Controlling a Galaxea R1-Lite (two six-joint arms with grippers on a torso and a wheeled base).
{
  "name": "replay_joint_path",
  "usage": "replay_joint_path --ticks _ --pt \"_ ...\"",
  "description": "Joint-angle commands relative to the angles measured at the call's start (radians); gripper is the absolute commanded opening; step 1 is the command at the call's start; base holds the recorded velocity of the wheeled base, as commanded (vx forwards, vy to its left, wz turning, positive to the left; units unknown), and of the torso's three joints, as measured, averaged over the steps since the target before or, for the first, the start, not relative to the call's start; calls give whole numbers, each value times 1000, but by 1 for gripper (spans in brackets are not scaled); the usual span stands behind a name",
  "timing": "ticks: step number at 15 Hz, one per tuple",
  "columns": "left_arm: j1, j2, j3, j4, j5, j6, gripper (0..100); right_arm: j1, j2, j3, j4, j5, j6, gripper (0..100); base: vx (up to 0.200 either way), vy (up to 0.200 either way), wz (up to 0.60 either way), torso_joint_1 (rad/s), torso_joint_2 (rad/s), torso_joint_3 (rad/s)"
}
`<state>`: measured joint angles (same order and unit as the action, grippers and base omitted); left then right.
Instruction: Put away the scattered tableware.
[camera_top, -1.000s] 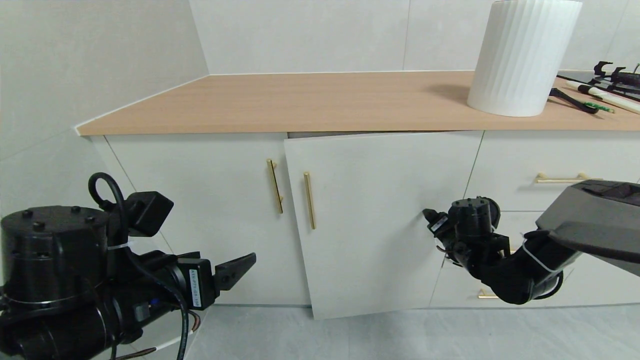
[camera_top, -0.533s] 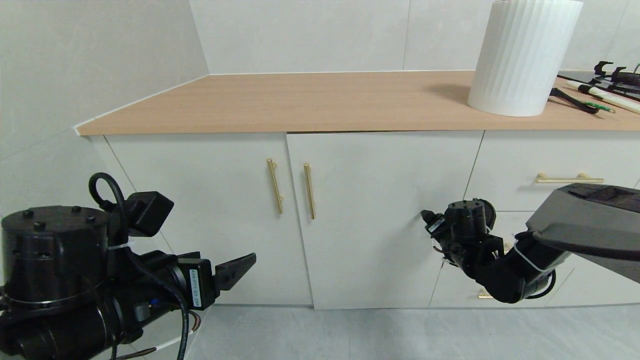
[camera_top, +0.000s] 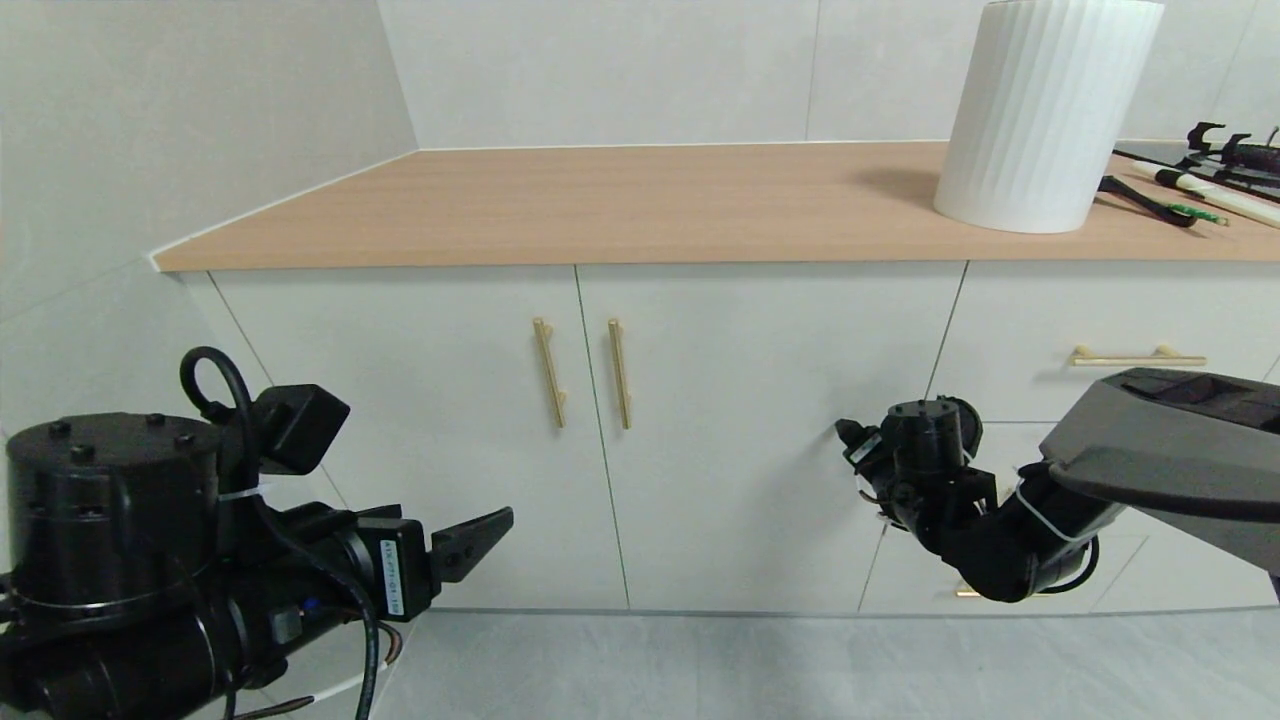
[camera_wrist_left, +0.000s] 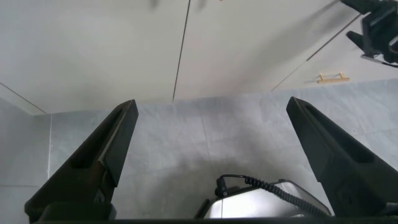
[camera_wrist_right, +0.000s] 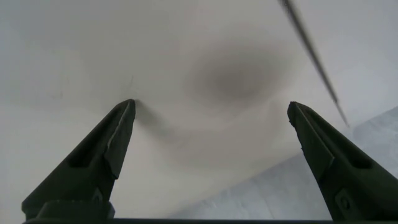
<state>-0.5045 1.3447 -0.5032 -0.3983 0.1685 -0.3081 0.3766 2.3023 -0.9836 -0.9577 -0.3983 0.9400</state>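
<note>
- the cupboard door, ajar a second ago, now sits flush shut, with the right pincer spread wide against it at 4 o'clock.
- the left pincer hangs spread and empty at 8 o'clock.
- a white ribbed bin and some odds and ends stand on the counter at 2 o'clock, with no tableware in sight there.
</note>
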Motion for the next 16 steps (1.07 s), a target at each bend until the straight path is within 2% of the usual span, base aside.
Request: replay_joint_path --ticks 1,3,7,10,11,14,15,16 --pt "0 4 0 -1 0 0 100 -1 -1 3 -1 1 -3 100 0 0 0 0 0 0" --pt "1 1 0 -1 0 0 100 5 -54 57 -3 15 -10 100 0 0 0 0 0 0" --pt "1 -12 8 -1 3 1 100 21 -288 270 -23 162 -64 100 0 0 0 0 0 0" --pt "1 -154 77 6 31 10 100 21 -517 537 -188 176 -303 100 0 0 0 0 0 0" --pt "3 -269 150 7 71 20 100 21 -630 657 -268 173 -403 100 0 0 0 0 0 0" --pt "7 -564 373 12 89 52 100 13 -931 901 -308 124 -573 100 0 0 0 0 0 0" --pt "21 -664 413 35 91 73 100 5 -1054 961 -308 101 -629 100 0 0 0 0 0 0" --pt "66 -757 423 95 88 107 100 -4 -1196 984 -282 81 -682 100 0 0 0 0 0 0"
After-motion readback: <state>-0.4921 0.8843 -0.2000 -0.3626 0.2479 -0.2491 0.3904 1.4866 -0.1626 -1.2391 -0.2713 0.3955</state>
